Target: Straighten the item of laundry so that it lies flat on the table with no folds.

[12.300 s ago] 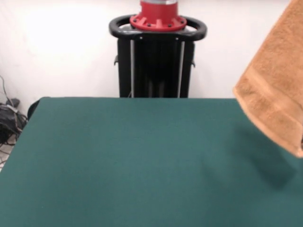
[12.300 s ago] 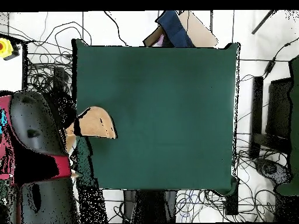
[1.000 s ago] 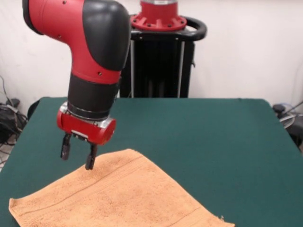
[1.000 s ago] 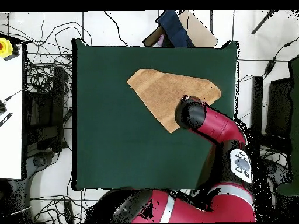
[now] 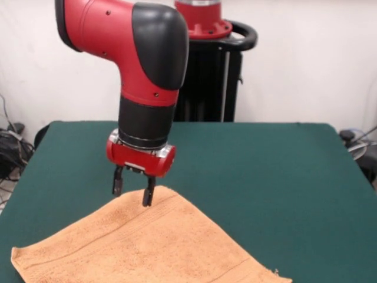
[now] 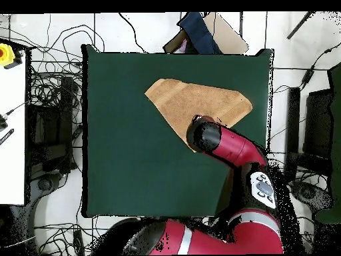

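The orange-tan towel (image 5: 147, 244) lies spread on the green table (image 5: 265, 177) at the front left of the front view, its far corner pointing toward the robot. In the overhead view the towel (image 6: 193, 103) lies in the upper right part of the table (image 6: 133, 167). My gripper (image 5: 133, 191) hangs just above the towel's far corner, fingers apart and empty. In the overhead view the arm's wrist covers the gripper, over the towel's lower corner.
The black pedestal (image 5: 197, 76) stands behind the table's far edge. Cables (image 5: 9, 147) lie on the floor at the left. A blue and brown object (image 6: 200, 37) lies beyond the table's top edge in the overhead view.
The gripper has moved right along the towel's far edge, from beside its left slope to over the far corner. The towel has not moved since one second ago.
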`<state>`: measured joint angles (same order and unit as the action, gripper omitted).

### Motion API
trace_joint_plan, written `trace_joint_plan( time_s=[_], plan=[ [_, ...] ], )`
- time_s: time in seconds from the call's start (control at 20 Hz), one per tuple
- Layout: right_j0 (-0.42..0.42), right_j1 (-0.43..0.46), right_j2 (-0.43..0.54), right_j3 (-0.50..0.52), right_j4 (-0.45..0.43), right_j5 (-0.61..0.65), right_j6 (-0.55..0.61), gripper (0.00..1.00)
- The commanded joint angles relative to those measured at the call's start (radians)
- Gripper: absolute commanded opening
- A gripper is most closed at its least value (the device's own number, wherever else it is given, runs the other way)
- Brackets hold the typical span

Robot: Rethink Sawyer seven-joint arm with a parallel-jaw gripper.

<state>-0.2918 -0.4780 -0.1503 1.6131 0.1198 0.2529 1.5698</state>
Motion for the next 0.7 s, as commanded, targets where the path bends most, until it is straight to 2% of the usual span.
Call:
trace_joint_plan(
  time_s=[0.05,0.4,0.7],
  plan=[
    [0.007,0.006,0.114,0.131,-0.001,0.057,0.156,1.00],
    [-0.027,0.096,0.165,0.158,-0.022,-0.060,0.154,1.00],
    [-0.037,0.128,0.195,0.198,-0.033,-0.110,0.163,1.00]
  ],
)
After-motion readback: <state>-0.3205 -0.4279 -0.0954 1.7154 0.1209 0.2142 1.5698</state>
